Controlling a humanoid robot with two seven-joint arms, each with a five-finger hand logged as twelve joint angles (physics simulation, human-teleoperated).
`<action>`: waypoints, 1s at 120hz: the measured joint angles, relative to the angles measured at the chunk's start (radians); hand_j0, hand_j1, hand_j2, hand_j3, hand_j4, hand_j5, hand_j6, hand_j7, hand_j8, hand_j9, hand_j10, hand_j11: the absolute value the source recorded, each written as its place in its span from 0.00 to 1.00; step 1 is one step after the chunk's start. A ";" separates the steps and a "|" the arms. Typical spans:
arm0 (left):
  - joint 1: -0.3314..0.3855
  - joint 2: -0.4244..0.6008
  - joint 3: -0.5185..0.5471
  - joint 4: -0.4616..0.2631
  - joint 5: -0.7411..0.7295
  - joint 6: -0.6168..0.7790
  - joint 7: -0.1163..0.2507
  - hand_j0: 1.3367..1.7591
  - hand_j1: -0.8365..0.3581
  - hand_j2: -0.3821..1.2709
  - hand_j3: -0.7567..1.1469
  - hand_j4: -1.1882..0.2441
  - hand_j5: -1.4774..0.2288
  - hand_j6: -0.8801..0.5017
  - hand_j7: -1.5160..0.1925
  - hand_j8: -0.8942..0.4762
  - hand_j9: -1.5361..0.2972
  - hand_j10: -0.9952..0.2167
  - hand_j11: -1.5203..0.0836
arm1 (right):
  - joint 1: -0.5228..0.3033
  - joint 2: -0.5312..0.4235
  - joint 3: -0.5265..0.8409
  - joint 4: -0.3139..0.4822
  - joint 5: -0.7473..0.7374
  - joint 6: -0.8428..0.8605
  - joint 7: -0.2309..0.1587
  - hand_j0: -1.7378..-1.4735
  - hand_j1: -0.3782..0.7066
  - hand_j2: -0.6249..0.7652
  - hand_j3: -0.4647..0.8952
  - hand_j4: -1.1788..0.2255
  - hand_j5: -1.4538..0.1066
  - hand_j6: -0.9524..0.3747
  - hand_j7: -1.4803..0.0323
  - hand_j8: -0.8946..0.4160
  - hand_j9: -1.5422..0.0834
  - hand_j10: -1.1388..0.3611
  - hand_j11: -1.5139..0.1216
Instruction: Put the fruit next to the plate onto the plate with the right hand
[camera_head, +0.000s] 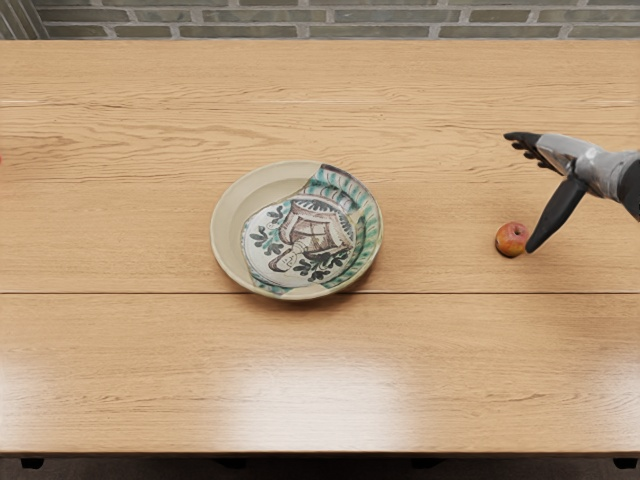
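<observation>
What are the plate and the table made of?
The plate looks like glazed ceramic: it has a cream, slightly shiny surface with green and dark patterns painted on it. The table looks like wood with a smooth, lightly varnished finish: it shows light brown grain lines, plank seams and soft glare near the front edge. This is a simulator's render, so neither is certain.

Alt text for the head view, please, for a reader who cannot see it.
The right hand enters from the picture's right edge, fingers spread and holding nothing, its thumb pointing down close beside a small red fruit on a wooden table. A painted plate sits mid-table, apart from the fruit and to its left in the picture.
</observation>
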 joint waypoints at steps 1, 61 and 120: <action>0.000 0.000 0.000 0.000 0.000 0.000 0.000 0.76 0.99 0.23 0.40 0.83 0.87 0.64 0.89 0.65 0.84 0.82 0.95 | -0.001 0.000 -0.003 0.002 -0.002 -0.004 0.000 0.30 0.04 0.45 0.34 0.83 0.92 0.71 0.97 0.67 0.94 0.75 0.92; 0.000 0.000 0.000 0.000 0.000 0.000 0.000 0.76 0.99 0.23 0.40 0.83 0.87 0.64 0.89 0.65 0.84 0.82 0.95 | -0.057 0.045 -0.106 0.027 -0.131 -0.173 -0.009 0.30 0.22 0.43 0.34 0.71 0.78 0.58 0.83 0.54 0.81 0.64 0.78; 0.000 0.000 0.000 0.000 0.000 0.000 0.000 0.76 0.99 0.23 0.40 0.83 0.87 0.64 0.89 0.65 0.84 0.82 0.95 | -0.052 0.080 -0.123 0.018 -0.144 -0.250 -0.120 0.30 0.30 0.42 0.34 0.66 0.73 0.53 0.77 0.49 0.75 0.59 0.73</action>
